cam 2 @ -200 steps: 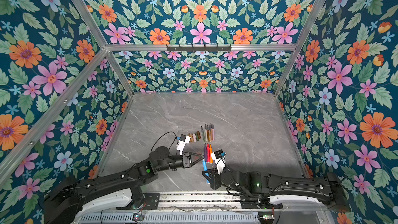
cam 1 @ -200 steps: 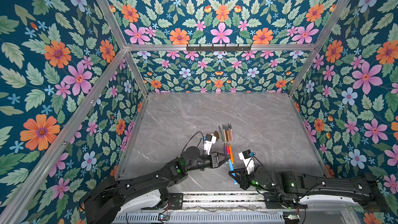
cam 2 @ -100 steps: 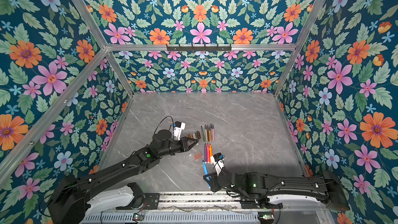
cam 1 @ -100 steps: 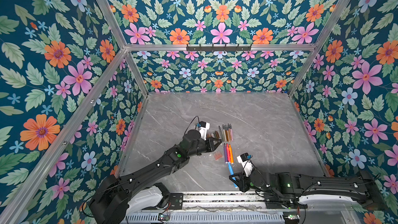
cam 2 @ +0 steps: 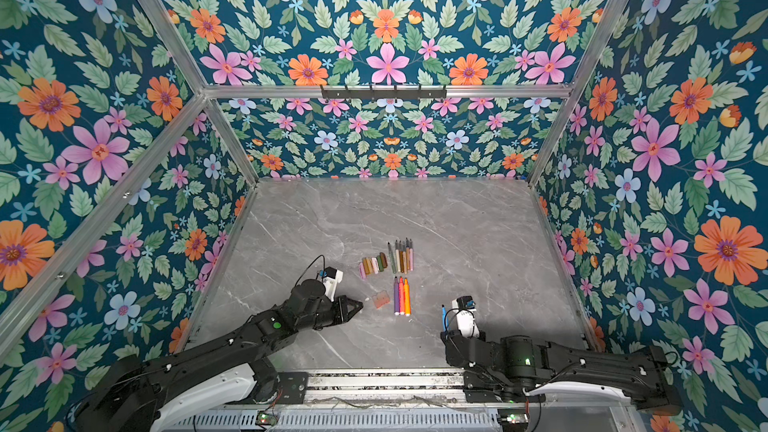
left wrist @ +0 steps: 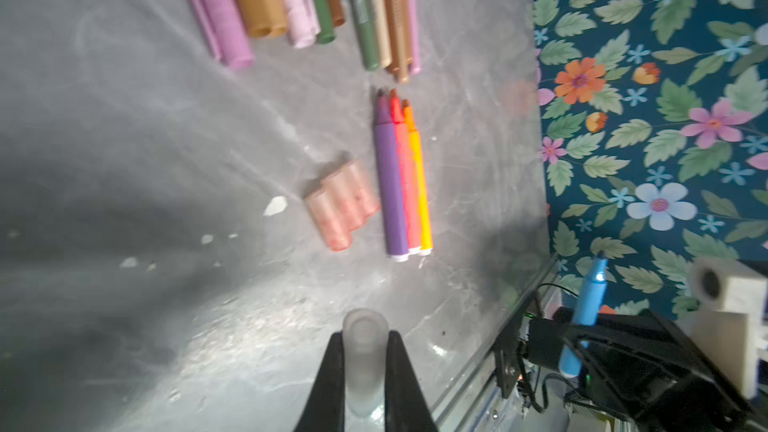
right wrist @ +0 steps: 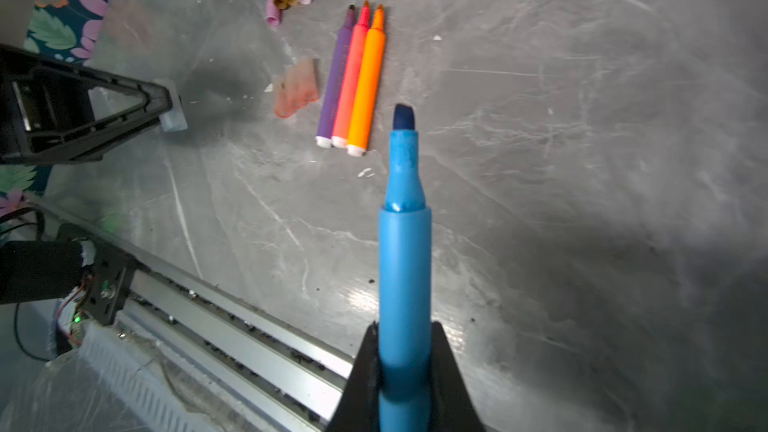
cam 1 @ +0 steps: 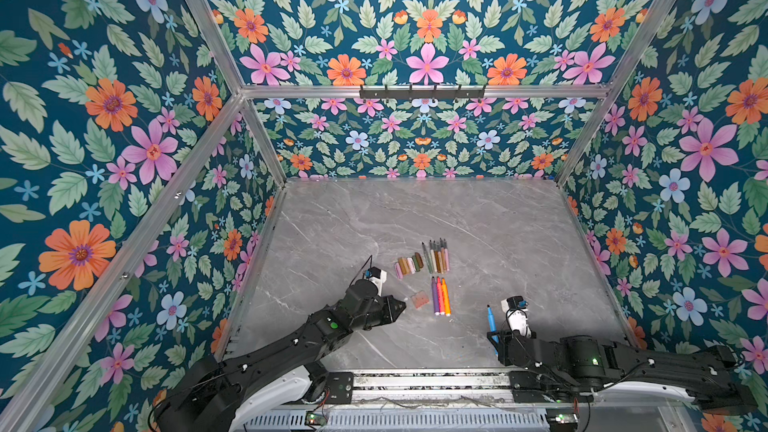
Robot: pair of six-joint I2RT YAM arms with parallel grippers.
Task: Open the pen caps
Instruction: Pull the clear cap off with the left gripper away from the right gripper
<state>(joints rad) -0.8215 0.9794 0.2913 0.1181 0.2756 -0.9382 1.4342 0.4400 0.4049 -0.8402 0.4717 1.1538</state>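
In the left wrist view my left gripper (left wrist: 365,336) is shut on a frosted, pale pen cap (left wrist: 365,361); in both top views it hovers low, left of the reddish-orange caps (cam 1: 419,299) (cam 2: 381,298). My right gripper (right wrist: 404,328) is shut on the barrel of an uncapped blue marker (right wrist: 404,243), tip pointing toward the back, near the front rail (cam 1: 491,320). A row of pink, tan, brown and olive pen caps (cam 1: 409,264) lies on the grey table. The two grippers (cam 1: 402,306) (cam 1: 496,336) are well apart.
Three uncapped markers, purple, coral and orange (cam 1: 440,296), lie side by side right of the reddish caps. Several thin uncapped pens (cam 1: 436,257) lie behind them. Floral walls enclose the table on three sides. A metal rail (cam 1: 428,380) runs along the front edge.
The grippers, close together a second ago, have parted. My left arm swung back toward the cap row, then forward again with the pale cap. My right gripper carried the blue marker to the right.
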